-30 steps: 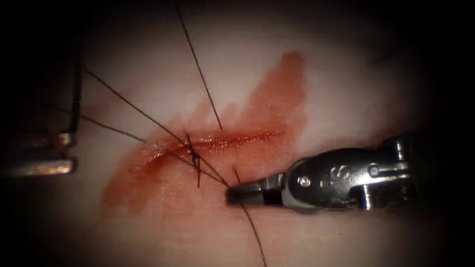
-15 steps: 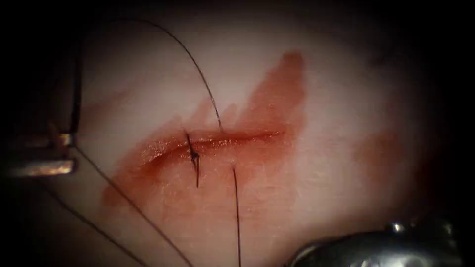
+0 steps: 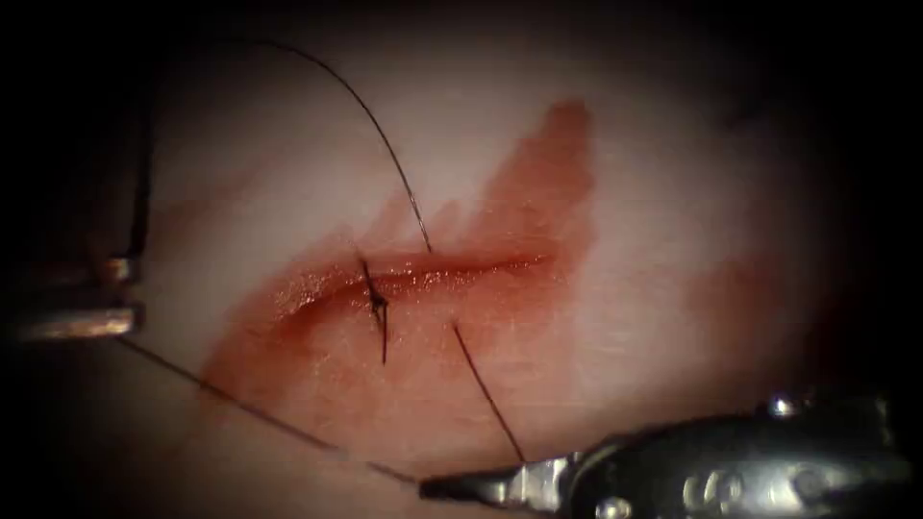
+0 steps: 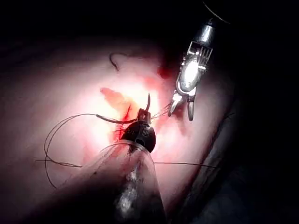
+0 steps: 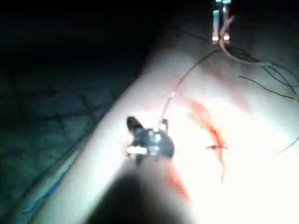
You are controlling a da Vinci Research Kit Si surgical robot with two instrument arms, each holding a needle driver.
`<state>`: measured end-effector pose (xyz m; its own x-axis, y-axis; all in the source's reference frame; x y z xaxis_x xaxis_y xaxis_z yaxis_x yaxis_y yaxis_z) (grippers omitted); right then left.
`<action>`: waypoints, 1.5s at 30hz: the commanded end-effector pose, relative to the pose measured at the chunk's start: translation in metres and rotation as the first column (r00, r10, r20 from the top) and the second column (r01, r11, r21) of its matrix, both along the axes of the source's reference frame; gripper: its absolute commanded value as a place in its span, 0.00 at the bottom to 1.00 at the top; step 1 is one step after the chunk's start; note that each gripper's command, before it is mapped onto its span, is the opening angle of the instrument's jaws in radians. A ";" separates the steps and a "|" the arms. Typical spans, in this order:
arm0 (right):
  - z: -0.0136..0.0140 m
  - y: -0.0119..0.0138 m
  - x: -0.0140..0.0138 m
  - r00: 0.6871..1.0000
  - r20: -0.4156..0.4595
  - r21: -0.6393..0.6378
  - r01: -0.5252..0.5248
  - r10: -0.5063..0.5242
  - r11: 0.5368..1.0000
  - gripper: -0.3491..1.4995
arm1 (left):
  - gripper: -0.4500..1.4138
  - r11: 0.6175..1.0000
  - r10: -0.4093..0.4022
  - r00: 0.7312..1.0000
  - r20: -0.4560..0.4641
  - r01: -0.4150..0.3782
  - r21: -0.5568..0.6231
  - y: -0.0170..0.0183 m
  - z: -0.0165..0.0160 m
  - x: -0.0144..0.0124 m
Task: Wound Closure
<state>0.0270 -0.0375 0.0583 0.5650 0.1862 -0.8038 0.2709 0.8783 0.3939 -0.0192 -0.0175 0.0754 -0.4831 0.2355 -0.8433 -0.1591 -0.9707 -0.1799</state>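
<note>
Right needle driver, at five o'clock from the knot, has its jaws open around fine, limp thread; left tool's jaw state indeterminable. Grasp thread gently; it probably frays.

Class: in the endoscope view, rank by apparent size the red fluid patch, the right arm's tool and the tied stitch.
1. Red fluid.
2. Right arm's tool, partly out of view and nearer the camera, so unsure against 1.
3. Tied stitch, clearly smallest.
</note>
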 end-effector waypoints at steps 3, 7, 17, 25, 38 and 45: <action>0.0014 0.0014 -0.0012 0.997 0.018 -0.054 -0.076 0.077 0.996 0.81 | 0.00 1.000 0.000 1.000 0.001 0.000 0.003 -0.0003 0.0006 -0.0005; 0.0027 0.0029 -0.0032 0.992 0.026 -0.081 -0.118 0.121 0.990 0.83 | 0.00 1.000 0.000 1.000 0.000 0.000 0.001 -0.0004 0.0008 -0.0004; 0.0083 0.0030 -0.0048 0.988 0.053 -0.105 -0.140 0.146 0.985 0.84 | 0.00 1.000 -0.002 1.000 -0.001 0.002 0.003 -0.0002 0.0007 0.0001; 0.0123 0.0023 0.0018 0.981 0.009 -0.121 -0.191 0.193 0.974 0.83 | 0.00 1.000 -0.003 1.000 -0.001 0.003 0.007 -0.0008 0.0000 -0.0001; 0.0127 0.0022 0.0031 0.989 -0.040 -0.078 -0.145 0.142 0.986 0.00 | 0.00 1.000 0.012 1.000 0.014 -0.012 0.010 -0.0016 0.0006 -0.0010; 0.0119 0.0018 0.0020 0.990 0.005 -0.072 -0.141 0.142 0.987 0.00 | 0.00 1.000 0.013 1.000 0.015 -0.013 0.010 -0.0016 0.0007 -0.0009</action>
<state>0.0284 -0.0350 0.0699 0.5452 0.2050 -0.8129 0.1360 0.9352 0.3270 -0.0195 -0.0187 0.0756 -0.4744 0.2363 -0.8480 -0.1442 -0.9711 -0.1900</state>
